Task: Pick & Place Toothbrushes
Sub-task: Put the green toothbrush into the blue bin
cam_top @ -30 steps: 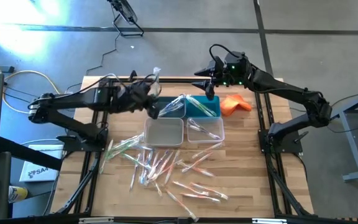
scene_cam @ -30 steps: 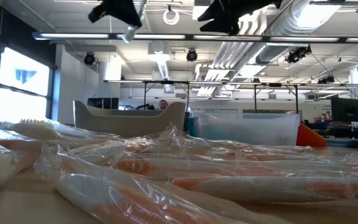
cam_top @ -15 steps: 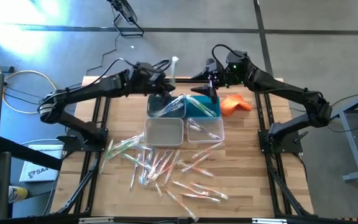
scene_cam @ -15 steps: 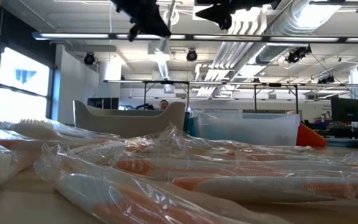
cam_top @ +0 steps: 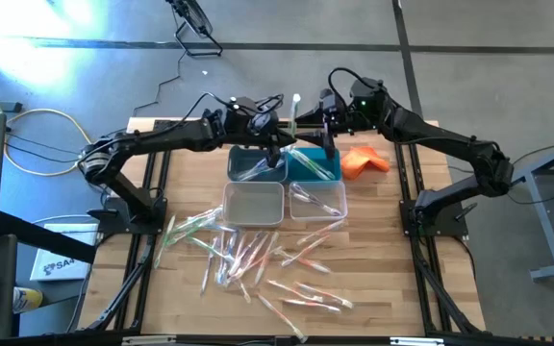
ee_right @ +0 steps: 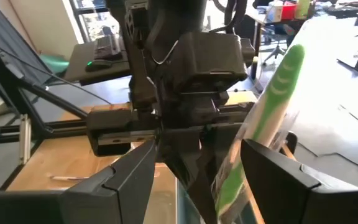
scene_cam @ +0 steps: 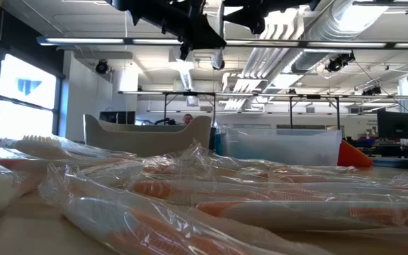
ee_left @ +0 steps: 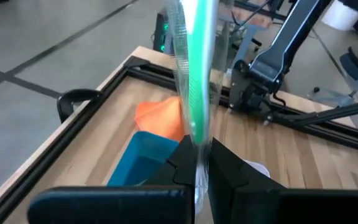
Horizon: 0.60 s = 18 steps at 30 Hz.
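Evidently for a handover, the left gripper (cam_top: 279, 135) pinches a green brush (ee_left: 197, 81) upright by its lower end above the bins (cam_top: 258, 161), leaving the upper part free between the spread jaws of the right gripper (ee_right: 194, 165).

You're in an open-plan lab: exposed ceiling ducts (scene_cam: 346, 18), strip lights (scene_cam: 119, 41), monitors (scene_cam: 397, 124) behind the wooden counter (cam_top: 373, 269).
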Motion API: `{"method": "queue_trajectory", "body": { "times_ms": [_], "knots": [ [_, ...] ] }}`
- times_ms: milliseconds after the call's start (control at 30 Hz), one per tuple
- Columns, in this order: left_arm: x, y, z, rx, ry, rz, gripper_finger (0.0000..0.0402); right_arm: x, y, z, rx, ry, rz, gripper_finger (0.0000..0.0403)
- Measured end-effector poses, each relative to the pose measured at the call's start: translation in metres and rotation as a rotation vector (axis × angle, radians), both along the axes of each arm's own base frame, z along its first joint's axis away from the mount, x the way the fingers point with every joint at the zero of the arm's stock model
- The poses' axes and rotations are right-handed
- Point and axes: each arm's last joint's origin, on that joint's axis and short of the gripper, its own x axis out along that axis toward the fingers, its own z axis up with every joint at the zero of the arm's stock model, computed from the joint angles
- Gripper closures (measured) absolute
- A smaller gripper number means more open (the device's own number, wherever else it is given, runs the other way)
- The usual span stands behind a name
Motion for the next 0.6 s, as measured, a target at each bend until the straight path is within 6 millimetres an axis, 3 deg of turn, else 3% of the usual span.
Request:
{"method": "queue_trajectory", "body": {
  "times_ms": [433,600],
  "knots": [
    [0.000,-0.003,0.003,-0.002,-0.028,-0.047,0.0394,-0.005,-0.001,-0.014,0.090,0.139,-0.038,0.0172],
    [0.001,-0.005,0.004,-0.008,-0.033,-0.078,0.0394,-0.003,-0.003,-0.009,0.046,0.098,-0.085,0.0172]
  ]
}}
